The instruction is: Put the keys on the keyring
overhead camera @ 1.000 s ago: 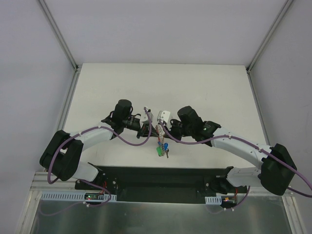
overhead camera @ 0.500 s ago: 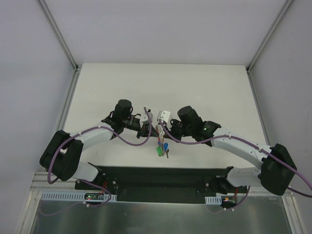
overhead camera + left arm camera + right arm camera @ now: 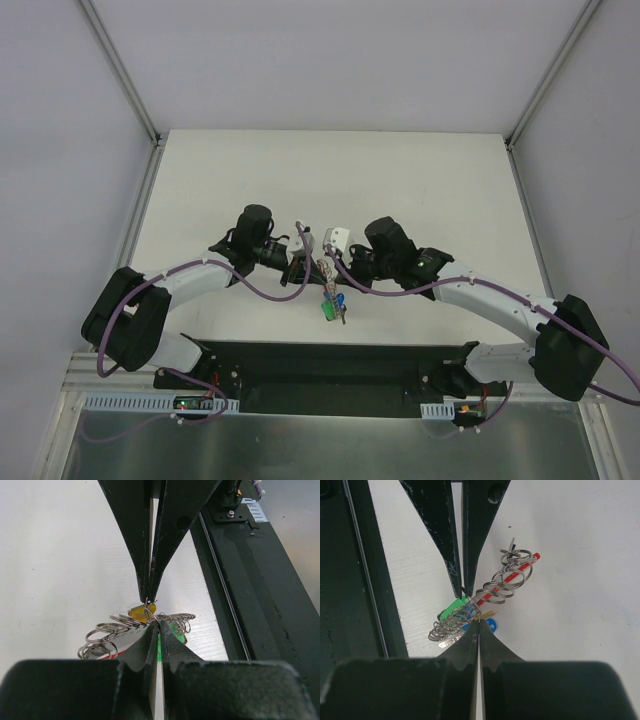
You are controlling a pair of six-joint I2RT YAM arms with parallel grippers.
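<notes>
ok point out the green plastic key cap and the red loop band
green plastic key cap [image 3: 453, 608], right wrist view, flat face
red loop band [image 3: 535, 557], right wrist view, far end

Loads of open room is left across the far half of the table [image 3: 330, 170]. The middle is blocked though: left gripper [image 3: 157, 626] and right gripper [image 3: 479, 622] are clamped tip to tip on the keyring [image 3: 512, 575], keys [image 3: 334, 303] bunched there, black base rail [image 3: 330, 360] just beside.

Shiny metal keyring [image 3: 504, 582], glossy plastic-capped keys [image 3: 453, 608], matt white table [image 3: 570, 555].
</notes>
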